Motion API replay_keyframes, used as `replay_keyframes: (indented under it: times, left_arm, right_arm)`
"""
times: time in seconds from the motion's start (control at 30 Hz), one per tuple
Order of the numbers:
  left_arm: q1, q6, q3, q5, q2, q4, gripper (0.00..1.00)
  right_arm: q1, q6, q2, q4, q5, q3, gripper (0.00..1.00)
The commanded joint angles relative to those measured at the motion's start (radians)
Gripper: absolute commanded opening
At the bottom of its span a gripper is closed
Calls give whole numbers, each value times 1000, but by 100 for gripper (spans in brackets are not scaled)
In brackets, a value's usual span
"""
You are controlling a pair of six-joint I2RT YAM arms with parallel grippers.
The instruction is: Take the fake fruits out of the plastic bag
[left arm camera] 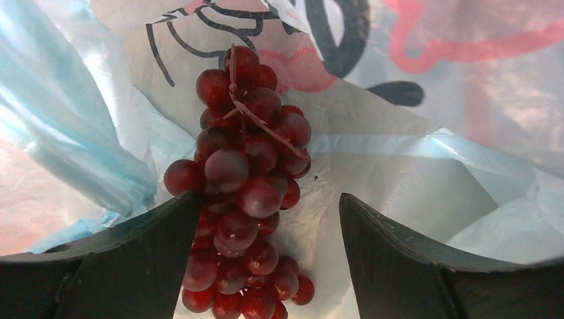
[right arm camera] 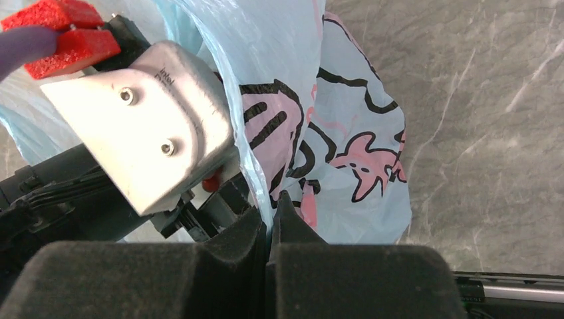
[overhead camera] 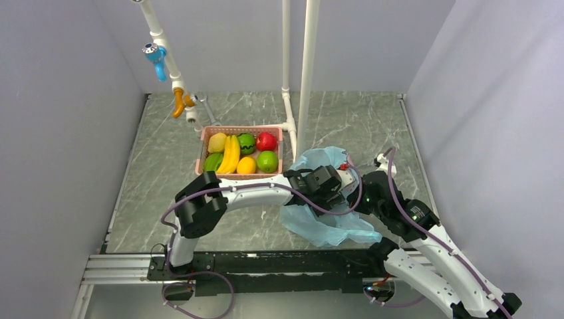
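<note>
The light-blue plastic bag point(overhead camera: 326, 229) lies on the table right of centre. My left gripper point(left arm camera: 269, 199) is inside it and open. A bunch of dark red grapes point(left arm camera: 243, 179) lies on the bag's inner skin point(left arm camera: 412, 179) between the fingers, against the left finger and apart from the right one. My right gripper point(right arm camera: 271, 206) is shut on the bag's edge point(right arm camera: 346, 133) beside the left wrist camera housing point(right arm camera: 146, 119). In the pink basket point(overhead camera: 243, 128) sit a pear point(overhead camera: 217, 141), bananas point(overhead camera: 231, 154), a watermelon point(overhead camera: 247, 143), a red apple point(overhead camera: 266, 141), a green apple point(overhead camera: 267, 161) and an orange point(overhead camera: 246, 165).
White pipe uprights point(overhead camera: 307, 73) stand just behind the bag and right of the basket. A pipe with a blue tap point(overhead camera: 155, 56) slants down at the back left. Grey walls close in both sides, and a metal rail point(overhead camera: 126, 266) runs along the near edge.
</note>
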State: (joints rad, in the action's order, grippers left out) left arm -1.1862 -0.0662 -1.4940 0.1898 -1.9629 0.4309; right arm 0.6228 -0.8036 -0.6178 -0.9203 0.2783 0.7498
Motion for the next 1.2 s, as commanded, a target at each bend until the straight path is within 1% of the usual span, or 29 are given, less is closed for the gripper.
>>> replay_keyframes:
  times: [0.0,0.1,0.23,0.3,0.4,0.5,0.63,0.67,0.77,0.87,1.17]
  left_arm:
    - [-9,15,-44,38,-37,27,86]
    - [-10,13,-58,31,-70,42,89]
    - [-10,12,-71,25,-115,55,88]
    - [-10,17,-84,31,-140,70,81]
    - [-9,22,-105,46,-158,95,65]
    - [-9,27,-91,56,-128,79,46]
    - [-9,25,-106,71,-74,97,26]
    - [-9,22,-102,69,-48,93,22]
    - [-7,13,-78,49,36,63,18]
    - [2,0,-54,-11,121,31,12]
    - [78,-102,73,-311,319,-127,0]
  right_arm:
    - [3,4,10,35,-5,4,0]
    - [3,5,10,38,-6,3,0]
    - [2,6,6,44,-9,3,0]
    - [3,6,4,45,-10,1,0]
    - [2,5,7,43,-10,1,0]
    - [3,6,11,40,-6,1,0]
    - [3,4,13,40,-5,-6,0]
    - [3,4,13,40,-8,-8,0]
    - [2,3,14,41,-9,-10,0]
    - [1,2,11,38,-1,-5,0]
    - [3,-16,16,12,47,14,0]
